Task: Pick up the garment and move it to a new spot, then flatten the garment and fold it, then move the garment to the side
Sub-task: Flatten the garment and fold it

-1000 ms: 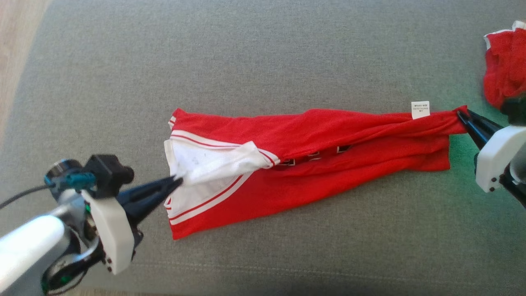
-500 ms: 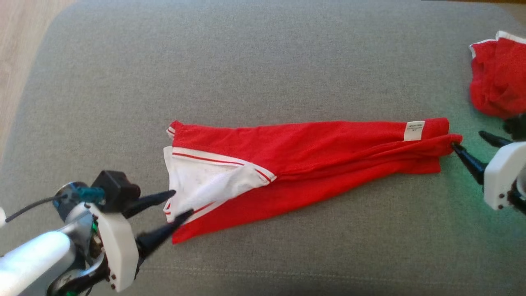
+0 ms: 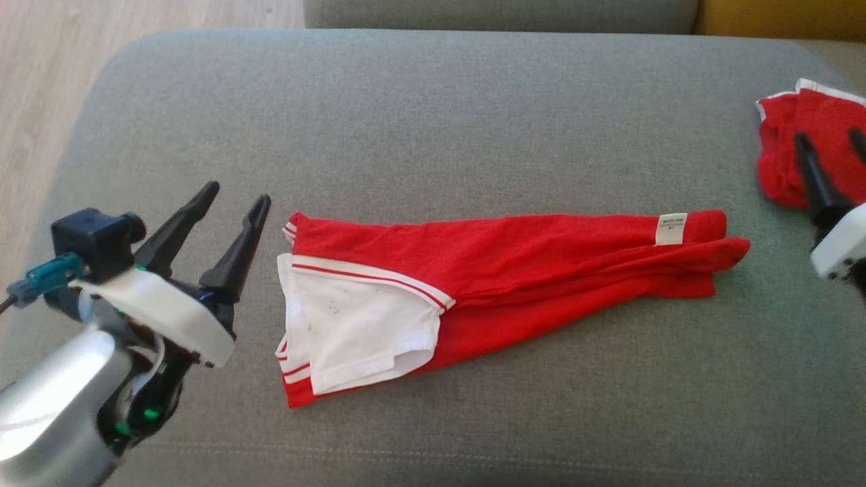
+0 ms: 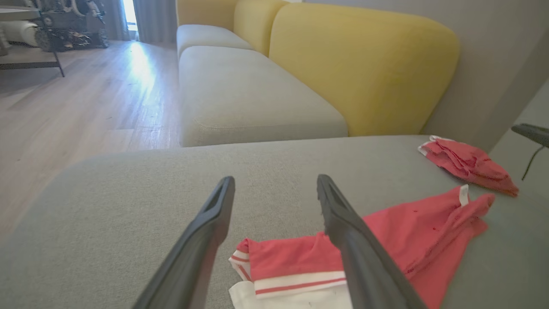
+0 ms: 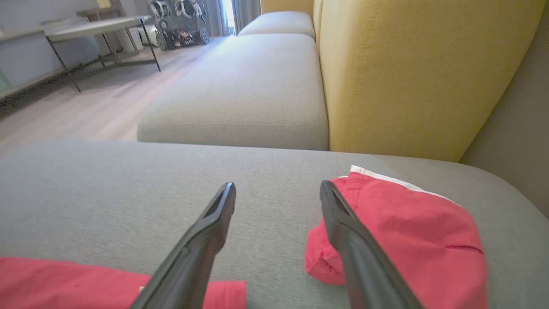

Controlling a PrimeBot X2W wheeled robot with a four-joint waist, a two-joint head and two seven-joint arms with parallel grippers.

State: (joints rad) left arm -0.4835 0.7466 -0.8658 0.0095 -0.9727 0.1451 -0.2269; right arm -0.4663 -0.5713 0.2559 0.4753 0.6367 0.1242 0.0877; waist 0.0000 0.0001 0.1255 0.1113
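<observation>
The garment (image 3: pixel 541 264), red with white trim and a white panel at its left end, lies as a long narrow band across the grey sofa cushion (image 3: pixel 419 122). A small white label sits near its right end. My left gripper (image 3: pixel 238 193) is open just left of the garment's left end, clear of the cloth. The right gripper (image 3: pixel 831 138) is open past the garment's right end, in front of another red cloth. The left wrist view has the open left gripper (image 4: pixel 275 180) above the garment (image 4: pixel 407 227). From the right wrist, the open right gripper (image 5: pixel 278 186) stands beyond the garment (image 5: pixel 64 279).
A second, crumpled red cloth (image 3: pixel 778 155) (image 5: pixel 407 223) (image 4: pixel 467 163) lies at the cushion's far right. A yellow backrest (image 4: pixel 364 64) stands behind, with another grey seat cushion (image 5: pixel 240 94) beyond. Wooden floor (image 3: pixel 40 81) lies past the cushion's left edge.
Both grippers opened and let go of the garment's ends, then drew up and away. The garment slackened and settled flat. The head camera has tilted up.
</observation>
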